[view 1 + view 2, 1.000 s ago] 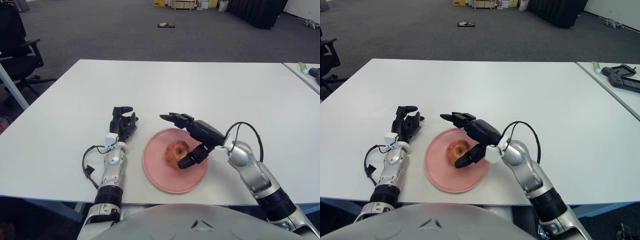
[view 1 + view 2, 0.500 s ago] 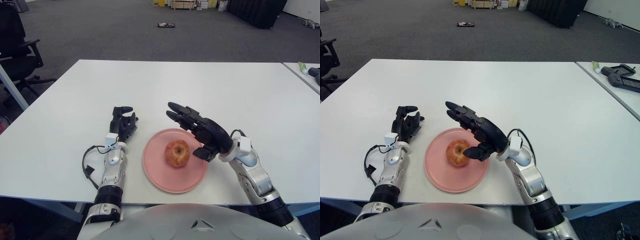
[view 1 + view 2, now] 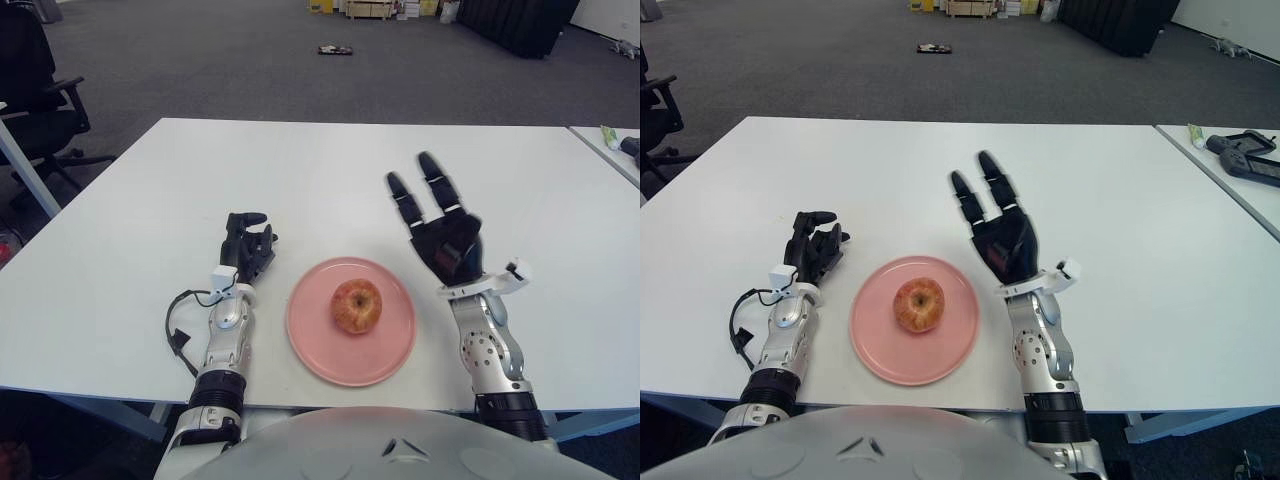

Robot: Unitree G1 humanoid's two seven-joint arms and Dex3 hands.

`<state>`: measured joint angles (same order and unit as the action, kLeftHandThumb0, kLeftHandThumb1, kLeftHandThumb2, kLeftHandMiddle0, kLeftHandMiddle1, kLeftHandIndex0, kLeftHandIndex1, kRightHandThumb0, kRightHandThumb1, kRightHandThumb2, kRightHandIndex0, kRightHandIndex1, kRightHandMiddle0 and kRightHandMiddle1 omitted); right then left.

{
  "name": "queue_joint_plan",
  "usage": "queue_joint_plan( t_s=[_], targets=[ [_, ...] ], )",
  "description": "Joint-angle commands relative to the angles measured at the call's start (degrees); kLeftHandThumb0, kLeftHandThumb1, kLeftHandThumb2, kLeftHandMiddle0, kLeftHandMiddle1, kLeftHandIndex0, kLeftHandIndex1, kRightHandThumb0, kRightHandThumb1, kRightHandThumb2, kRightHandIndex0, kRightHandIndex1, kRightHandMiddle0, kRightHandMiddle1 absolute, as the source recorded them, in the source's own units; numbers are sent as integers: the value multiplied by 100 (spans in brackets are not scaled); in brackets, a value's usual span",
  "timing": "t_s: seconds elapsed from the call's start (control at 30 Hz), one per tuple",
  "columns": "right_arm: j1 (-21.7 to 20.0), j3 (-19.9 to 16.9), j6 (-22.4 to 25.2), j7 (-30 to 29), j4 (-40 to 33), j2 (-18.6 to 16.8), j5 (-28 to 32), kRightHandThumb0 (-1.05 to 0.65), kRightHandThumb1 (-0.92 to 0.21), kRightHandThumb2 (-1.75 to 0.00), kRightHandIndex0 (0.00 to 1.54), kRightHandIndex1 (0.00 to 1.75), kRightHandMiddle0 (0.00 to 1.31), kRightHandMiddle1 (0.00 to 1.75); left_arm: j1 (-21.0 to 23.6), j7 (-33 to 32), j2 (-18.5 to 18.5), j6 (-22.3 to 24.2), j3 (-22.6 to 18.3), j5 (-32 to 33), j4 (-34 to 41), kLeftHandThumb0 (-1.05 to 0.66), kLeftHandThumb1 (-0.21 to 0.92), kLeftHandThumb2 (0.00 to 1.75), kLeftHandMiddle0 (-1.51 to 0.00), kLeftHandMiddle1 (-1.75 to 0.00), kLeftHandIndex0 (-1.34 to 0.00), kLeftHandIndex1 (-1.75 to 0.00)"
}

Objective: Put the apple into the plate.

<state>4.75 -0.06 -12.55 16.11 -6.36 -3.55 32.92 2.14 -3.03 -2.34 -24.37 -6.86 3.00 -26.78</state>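
A red-yellow apple [image 3: 356,305] sits upright near the middle of the pink plate [image 3: 311,340] at the table's front edge. My right hand [image 3: 436,222] is raised just right of the plate, palm facing me, fingers spread and pointing up, holding nothing. It is clear of the apple. My left hand [image 3: 246,249] shows left of the plate, fingers loosely curled with nothing in them.
The white table [image 3: 330,170] stretches far behind the plate. A second table at the right edge carries a small tube [image 3: 606,134] and a dark device [image 3: 1243,155]. An office chair [image 3: 35,95] stands off the left side, over grey carpet.
My right hand let go of the apple, pulled back to the right off the plate and rose with fingers spread. The apple stays on the plate. The left hand has not moved.
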Motion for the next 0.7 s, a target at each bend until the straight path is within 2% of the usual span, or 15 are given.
queue_joint_plan(
  t_s=[0.0, 0.17, 0.33, 0.5, 0.67],
  targets=[
    [-4, -505, -670, -2041, 121, -853, -1711, -44, -88, -64, 38, 105, 20, 158, 38, 12, 37, 19, 1, -15, -68, -35, 92, 52, -42, -154, -20, -175],
    [-58, -582, -714, -2890, 266, -1057, -2421, -38, -77, -74, 54, 121, 28, 172, 40, -17, 44, 68, 2, -35, -54, -35, 92, 52, -42, -153, -20, -175],
    [-183, -615, -802, -3573, 727, -911, -2916, -38, -73, -79, 59, 132, 31, 174, 41, -44, 57, 96, 15, -72, -48, -35, 92, 53, -43, -153, -20, -175],
    [-224, -555, -890, -3948, 986, -771, -3151, -38, -72, -80, 58, 144, 31, 175, 53, -38, 60, 84, 13, -80, -70, -35, 91, 53, -43, -152, -20, -175],
    [-200, -470, -1003, -4017, 1275, -564, -3342, -38, -73, -80, 57, 153, 31, 175, 64, -41, 60, 53, 14, -87, -97, -35, 92, 53, -42, -149, -20, -175]
  ],
)
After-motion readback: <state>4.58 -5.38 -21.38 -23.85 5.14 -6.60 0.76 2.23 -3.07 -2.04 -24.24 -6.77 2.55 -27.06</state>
